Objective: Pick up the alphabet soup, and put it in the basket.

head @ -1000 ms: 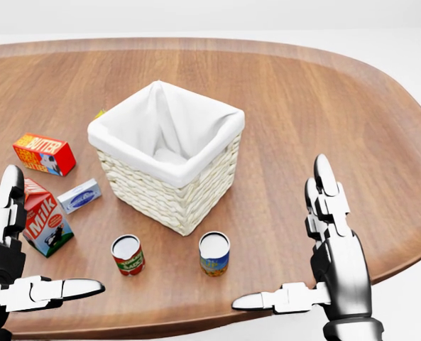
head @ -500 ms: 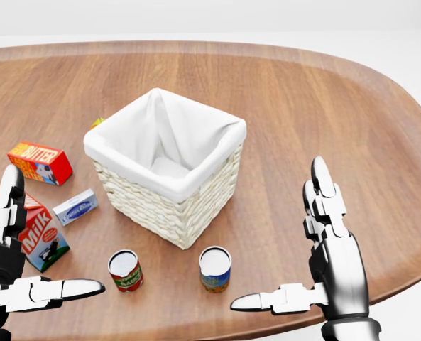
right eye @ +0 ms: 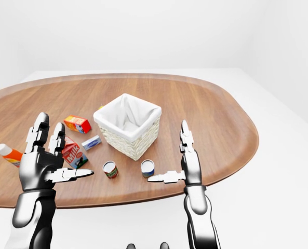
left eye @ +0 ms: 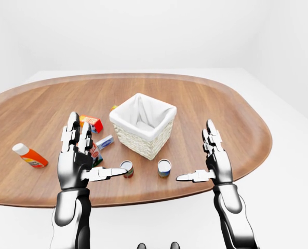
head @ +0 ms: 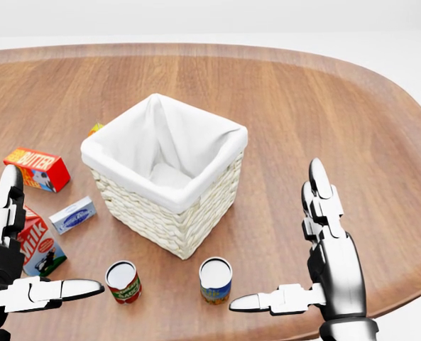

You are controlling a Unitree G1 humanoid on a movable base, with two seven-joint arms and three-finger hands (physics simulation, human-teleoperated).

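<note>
Both hands are spread and empty: the right hand (head: 324, 263) hovers just right of the alphabet soup (head: 215, 279), the left hand (head: 11, 263) low at the head view's left edge. The soup stands upright on the table (head: 324, 106) beside a second can (head: 123, 281) (red-labelled), just below the basket (head: 164, 174).

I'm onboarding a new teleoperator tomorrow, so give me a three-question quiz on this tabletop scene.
1. True or false: the left hand holds a can.
2. How many cans stand below the basket in the head view?
3. Which lies nearest the right hand: A) butter box, B) blue-labelled can, C) milk carton?

Key: 1. False; both hands are open and empty. 2. Two: the blue-labelled one and a red-labelled can. 3. B.
</note>
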